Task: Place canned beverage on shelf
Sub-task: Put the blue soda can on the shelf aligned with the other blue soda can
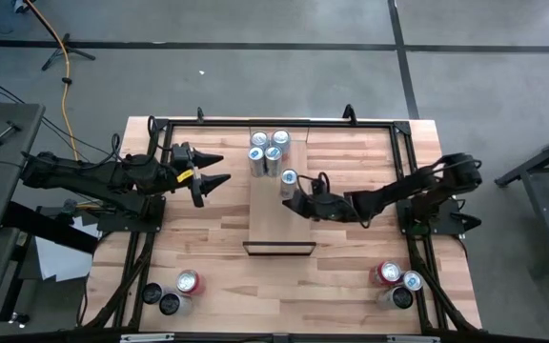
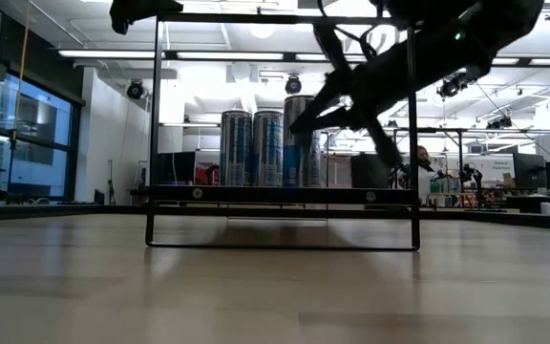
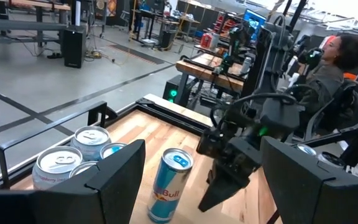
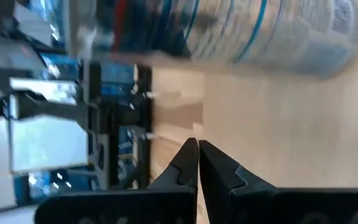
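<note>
Shelf [image 1: 279, 205] holds five cans: four [image 1: 266, 150] clustered at its far end, one can [image 1: 289, 178] nearer, upright. Right gripper [image 1: 292, 200] beside it, closed, seemingly empty. Left gripper [image 1: 215, 170] open, off shelf.

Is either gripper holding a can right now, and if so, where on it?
Nothing is held. The right gripper is shut and empty beside the fifth can on the shelf; the left gripper hangs open, empty, left of the shelf.

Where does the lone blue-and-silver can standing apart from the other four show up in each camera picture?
High view: blue-and-silver can on the light-wood shelf, right of the cluster.
Low view: rightmost can.
Left wrist view: centre bottom.
Right wrist view: across the top.
Shared landmark: four-can cluster.
</note>
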